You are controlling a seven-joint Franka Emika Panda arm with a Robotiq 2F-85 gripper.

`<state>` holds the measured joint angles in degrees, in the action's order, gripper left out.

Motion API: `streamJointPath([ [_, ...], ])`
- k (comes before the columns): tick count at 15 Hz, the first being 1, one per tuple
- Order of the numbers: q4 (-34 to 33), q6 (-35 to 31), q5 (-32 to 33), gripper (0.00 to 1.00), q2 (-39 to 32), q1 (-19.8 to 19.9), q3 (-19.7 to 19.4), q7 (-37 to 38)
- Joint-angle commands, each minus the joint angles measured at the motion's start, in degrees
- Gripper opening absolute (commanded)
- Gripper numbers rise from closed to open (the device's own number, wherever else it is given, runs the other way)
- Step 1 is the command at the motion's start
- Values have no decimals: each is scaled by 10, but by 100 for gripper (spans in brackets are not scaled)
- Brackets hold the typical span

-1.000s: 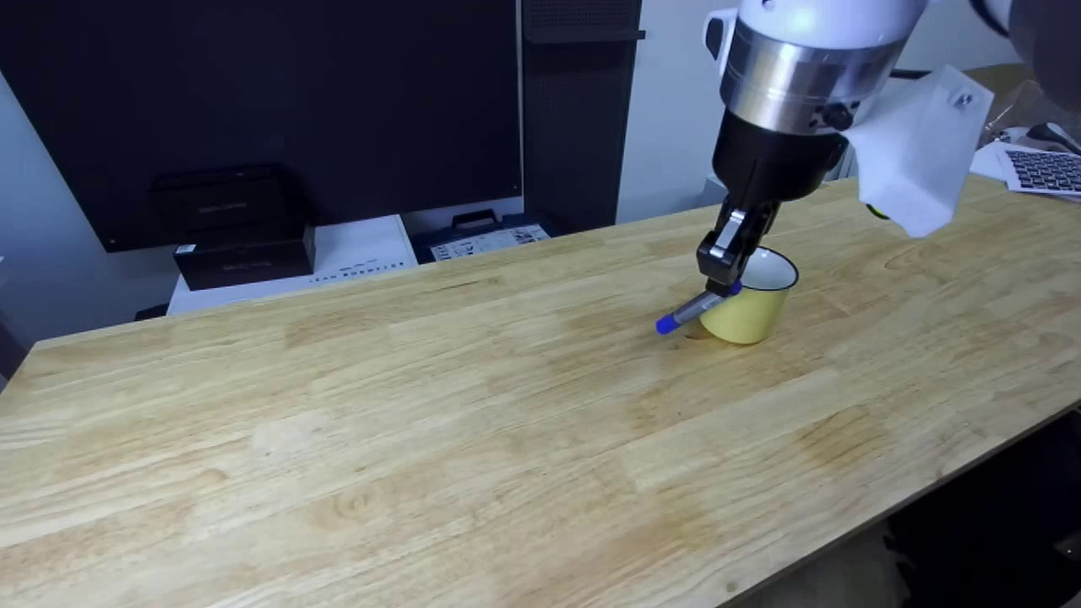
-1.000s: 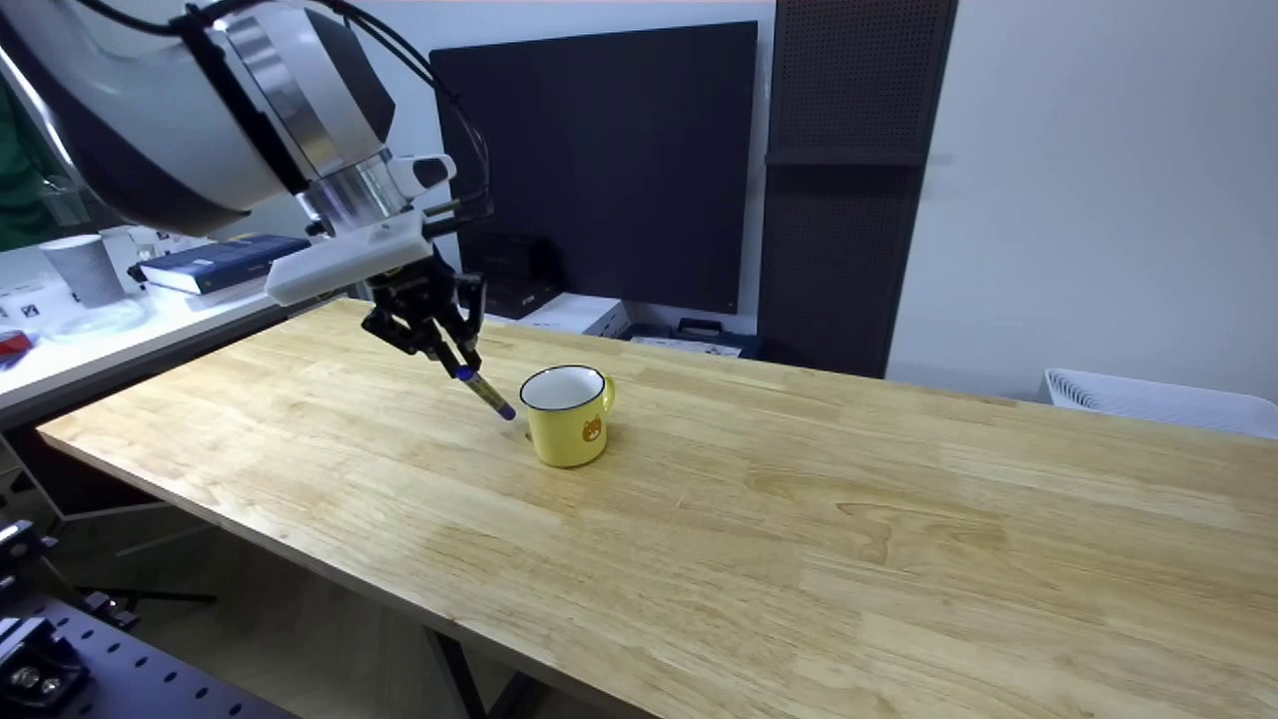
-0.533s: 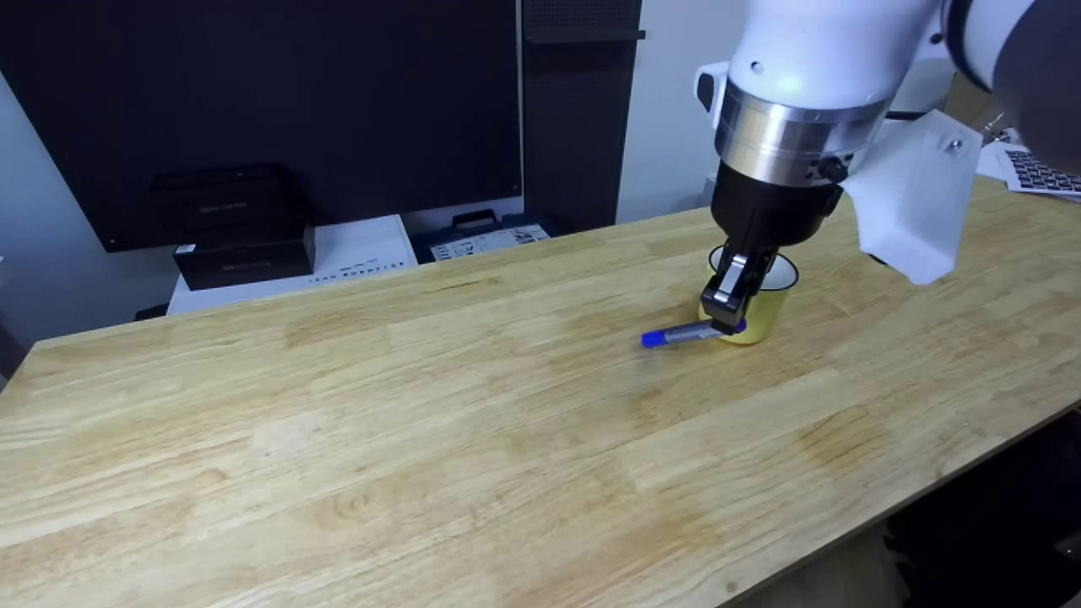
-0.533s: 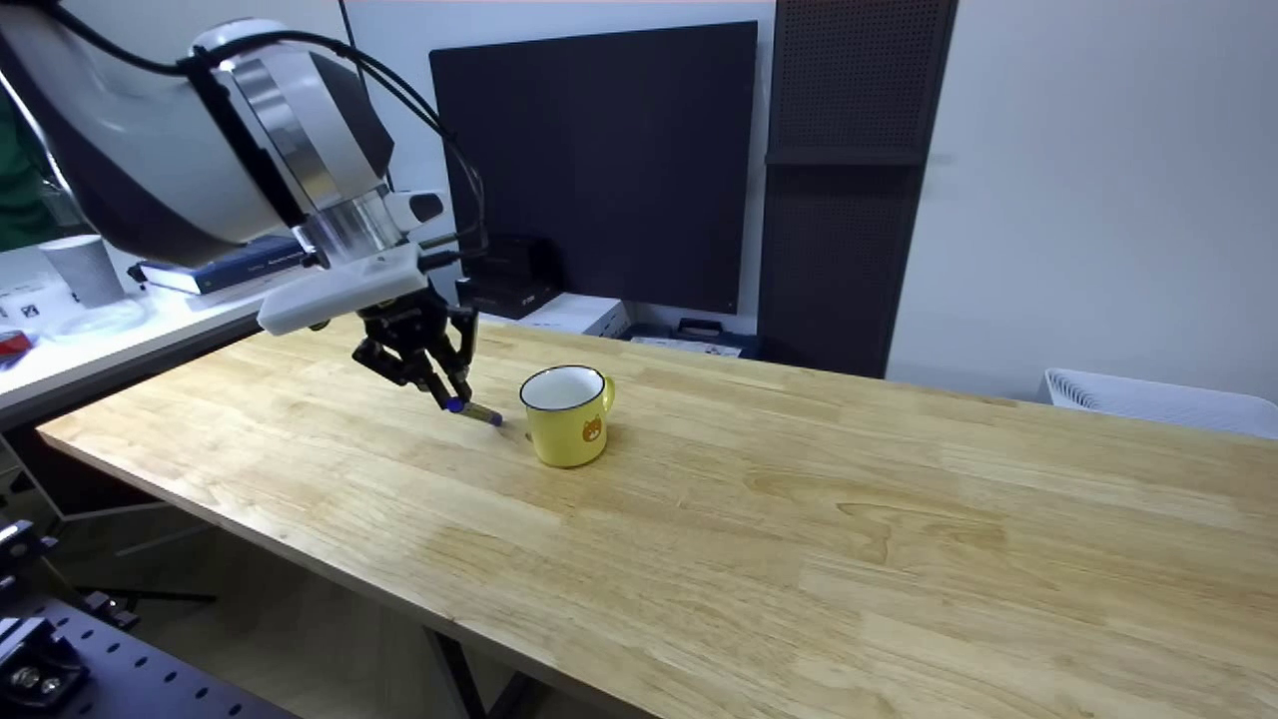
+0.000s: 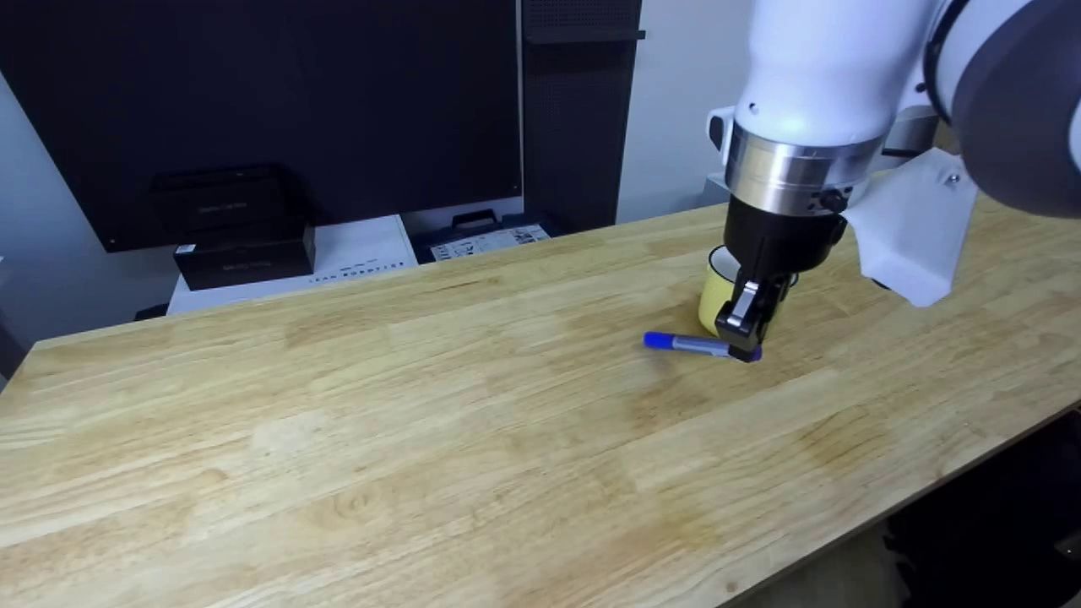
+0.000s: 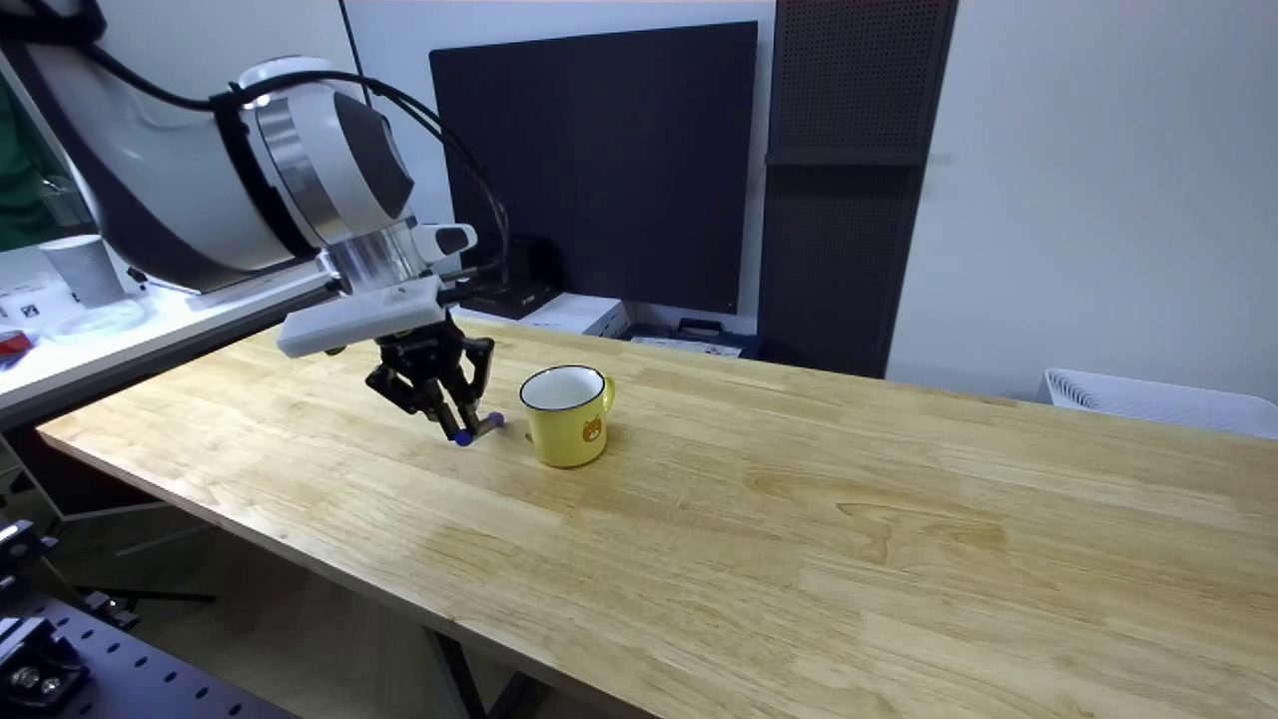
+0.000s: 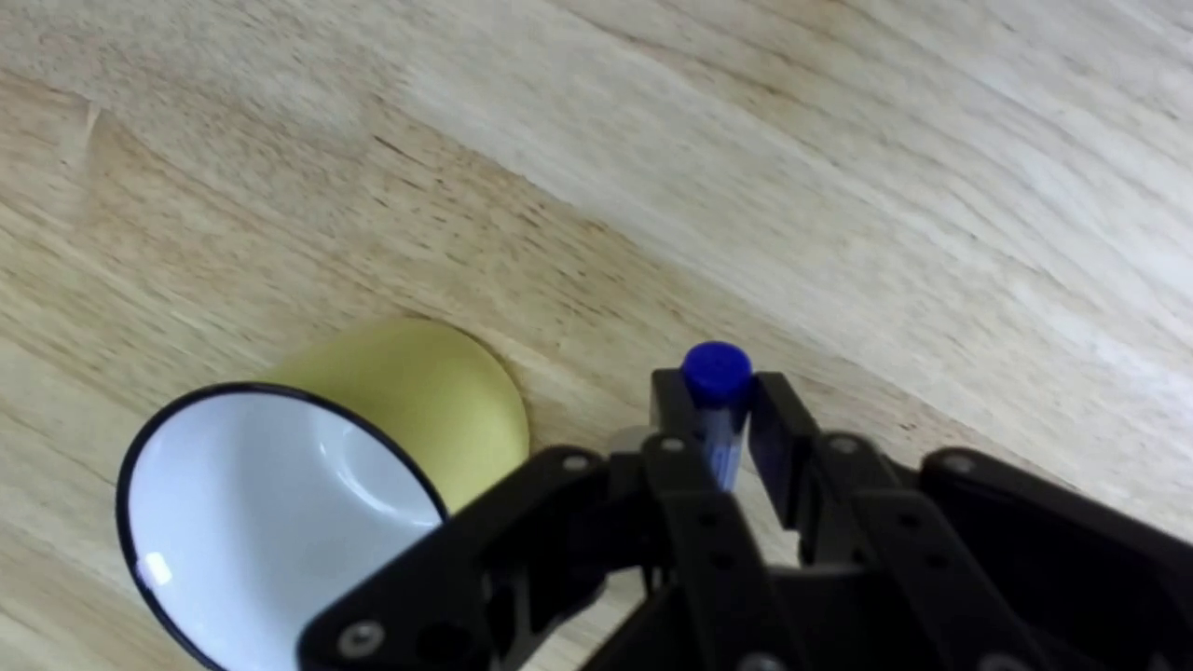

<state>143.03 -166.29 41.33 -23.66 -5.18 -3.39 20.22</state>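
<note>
Right of centre in the wrist view, my fingers (image 7: 781, 438) pinch the marker (image 7: 719, 406) near one blue end; likely light, stiff, slick, it should balance better mid-barrel.

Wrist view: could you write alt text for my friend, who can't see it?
A black pincer grips a marker, its blue end poking out. At lower left, a yellow mug with a white inside and black rim stands on a wooden table, partly hidden by the pincer.
</note>
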Motion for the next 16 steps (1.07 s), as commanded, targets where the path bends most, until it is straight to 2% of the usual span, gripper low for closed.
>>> streamJointPath([
  [1, -25, 23, -55, 5, -19, 42, 29, -48],
  [2, -30, 31, -70, 5, -22, 50, 36, -62],
  [3, -35, 41, -83, 47, -24, 58, 42, -74],
  [4, -36, 42, -129, 47, -25, 31, 19, -107],
  [10, -46, 80, -228, 86, -12, 24, 17, -179],
  [12, -45, 123, -270, 98, 6, 32, 31, -191],
  [16, -46, 237, -325, 100, 49, 27, 33, -176],
])
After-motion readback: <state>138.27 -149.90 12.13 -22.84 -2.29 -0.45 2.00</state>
